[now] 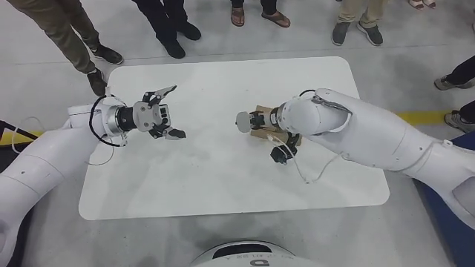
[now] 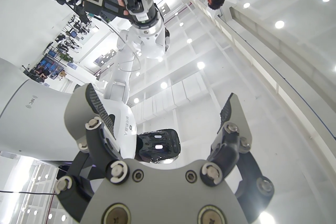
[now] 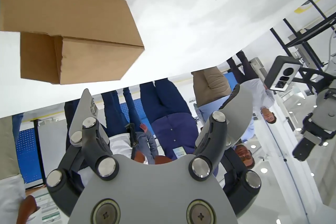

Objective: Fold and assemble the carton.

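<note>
Right gripper (image 3: 161, 93) near the carton (image 3: 65, 25), left gripper (image 1: 178, 111) well apart from it, both spread-fingered. From above an arm hides its folded sides, plain in the right wrist view.

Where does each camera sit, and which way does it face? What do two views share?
Top view: above the arms, facing down on the white table; shows the open left gripper and the right arm over the carton.
Left wrist view: on the left wrist, facing the right arm and the ceiling; own gripper shows.
Right wrist view: on the right wrist, facing along the table; open right gripper shows.
Shared: top and right wrist views both show the carton.
</note>
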Available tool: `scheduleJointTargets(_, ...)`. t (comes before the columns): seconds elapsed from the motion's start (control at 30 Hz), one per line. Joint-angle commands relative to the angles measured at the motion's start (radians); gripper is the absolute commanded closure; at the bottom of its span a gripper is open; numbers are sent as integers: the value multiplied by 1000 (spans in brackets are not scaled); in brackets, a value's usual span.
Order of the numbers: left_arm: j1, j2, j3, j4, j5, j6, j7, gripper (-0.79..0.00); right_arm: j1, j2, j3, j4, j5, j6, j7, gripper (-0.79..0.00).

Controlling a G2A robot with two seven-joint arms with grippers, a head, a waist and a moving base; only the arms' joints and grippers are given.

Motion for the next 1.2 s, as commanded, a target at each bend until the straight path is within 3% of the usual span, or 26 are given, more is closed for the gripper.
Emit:
scheduleJointTargets(0.0,14,2,-14,3,1,5,0,-785,-23,10,27,15,41,-1,23,-785)
scheduleJointTargets(0.37,54,-2,-76,-6,69,30,25,-785,-232,159,182,-46,126,84,136,-785)
scheduleJointTargets(0.6,60,-26,-84,-5,145,25,26,-785,-316,161,205,78,211,292,136,-677)
scheduleJointTargets(0.87,68,-54,-98,35,183,24,-4,-785,-297,105,204,186,242,382,108,-459)
scheduleJointTargets(0.93,71,-58,-106,46,187,25,-10,-785,-285,90,204,207,252,392,93,-345)
scheduleJointTargets(1.0,76,-62,-116,57,186,23,-14,-785,-272,75,202,224,256,388,71,-135)
scheduleJointTargets(1.07,81,-64,-125,64,188,21,-21,-785,-254,61,198,241,248,371,44,0)
scheduleJointTargets(1.17,89,-68,-139,75,194,23,-28,-785,-209,42,183,231,184,320,-20,0)
